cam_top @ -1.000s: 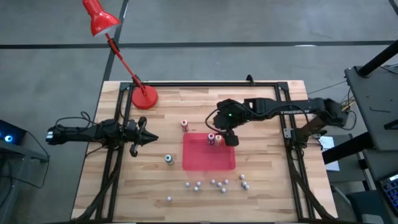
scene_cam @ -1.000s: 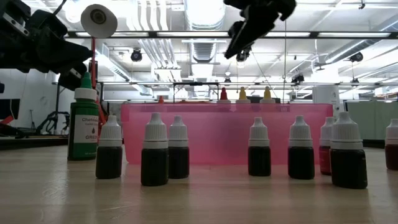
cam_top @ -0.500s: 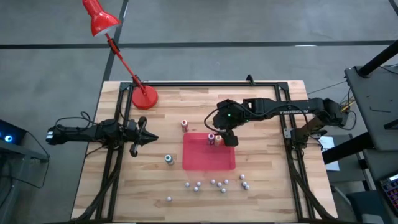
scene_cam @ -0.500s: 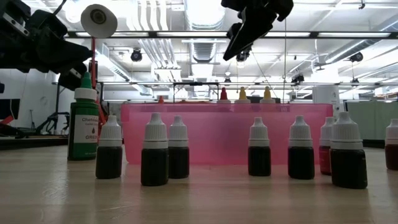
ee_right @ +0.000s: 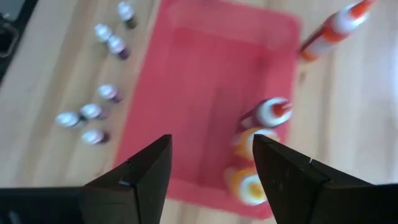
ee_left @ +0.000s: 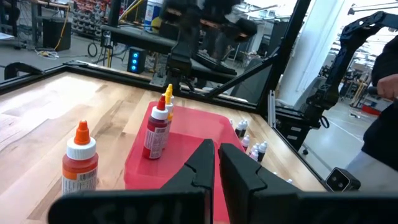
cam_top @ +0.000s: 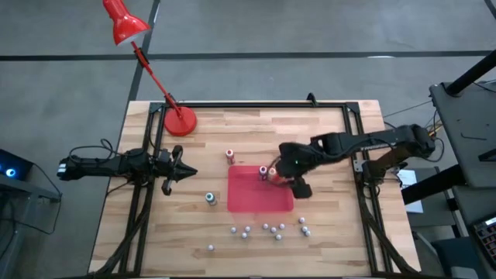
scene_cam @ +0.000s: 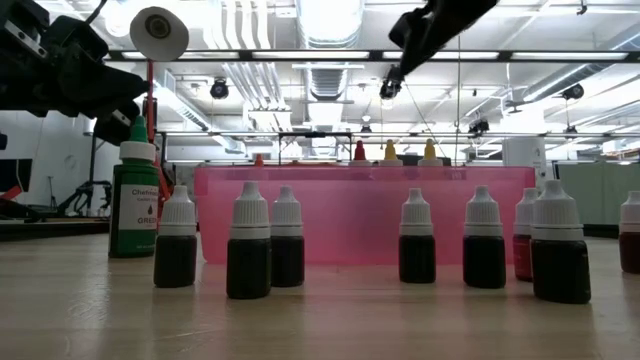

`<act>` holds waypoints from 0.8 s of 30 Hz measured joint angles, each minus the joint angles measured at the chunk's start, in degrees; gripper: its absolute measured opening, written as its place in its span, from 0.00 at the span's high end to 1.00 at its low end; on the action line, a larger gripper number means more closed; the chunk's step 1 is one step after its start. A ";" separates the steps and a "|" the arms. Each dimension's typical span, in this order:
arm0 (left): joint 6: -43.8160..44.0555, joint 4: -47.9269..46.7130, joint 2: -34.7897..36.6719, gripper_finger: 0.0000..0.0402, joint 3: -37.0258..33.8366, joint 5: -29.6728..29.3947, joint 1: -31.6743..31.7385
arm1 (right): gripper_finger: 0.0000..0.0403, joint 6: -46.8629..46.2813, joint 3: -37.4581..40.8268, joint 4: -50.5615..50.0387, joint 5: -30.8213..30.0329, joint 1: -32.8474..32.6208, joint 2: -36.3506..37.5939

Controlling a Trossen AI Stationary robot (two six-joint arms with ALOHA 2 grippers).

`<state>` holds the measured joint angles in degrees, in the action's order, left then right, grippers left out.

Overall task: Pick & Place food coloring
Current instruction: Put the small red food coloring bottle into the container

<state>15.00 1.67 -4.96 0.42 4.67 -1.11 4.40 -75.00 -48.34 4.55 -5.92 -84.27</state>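
I start from the table [cam_top: 333, 225], a pale wooden top inside a black frame, and take the red tray [cam_top: 260, 198] near its middle as my landmark for everything else. The right arm reaches in from the tray's right side, and its right claw [cam_top: 298, 186] hangs over the tray's right edge, jaws spread wide with nothing between them. The left claw [cam_top: 186, 173] waits well to the left of the tray, fingers pressed together and empty. The red desk lamp [cam_top: 179, 122] stands beyond the tray's far left corner. As for the food coloring, three bottles [cam_top: 267, 172] stand clustered inside the tray at its far right corner (red, yellow and orange caps, going by the right wrist view), an orange bottle [cam_top: 230, 156] stands just outside the tray's far edge, and a green bottle [cam_top: 210, 198] sits left of the tray. A scatter of small dark dropper bottles [cam_top: 267, 229] lies on the near side of the tray. My reading is that a bottle has been set down in the tray and I am between picks. The next move, I judge, calls for carrying the open right claw toward a small dropper bottle on the near side, lining the jaws either side of its body, and coming down without knocking the cluster.
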 joint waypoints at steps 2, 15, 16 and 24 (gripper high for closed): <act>-0.02 0.00 0.01 1.00 0.01 0.00 0.01 | 0.47 -2.14 0.02 -1.22 -0.01 -1.57 -0.11; -0.02 0.00 0.01 1.00 0.01 0.00 -0.01 | 0.47 -8.50 3.74 -4.62 -0.12 -10.91 0.66; -0.02 0.00 0.01 1.00 0.00 -0.01 0.00 | 0.47 -8.44 4.55 -4.65 -0.03 -11.47 1.16; 0.00 0.00 -0.01 1.00 -0.01 -0.01 0.00 | 0.47 -3.32 12.47 -5.36 0.53 -16.91 5.93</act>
<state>15.00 1.67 -4.97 0.41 4.66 -1.11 1.08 -62.54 -53.69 5.08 -22.83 -78.33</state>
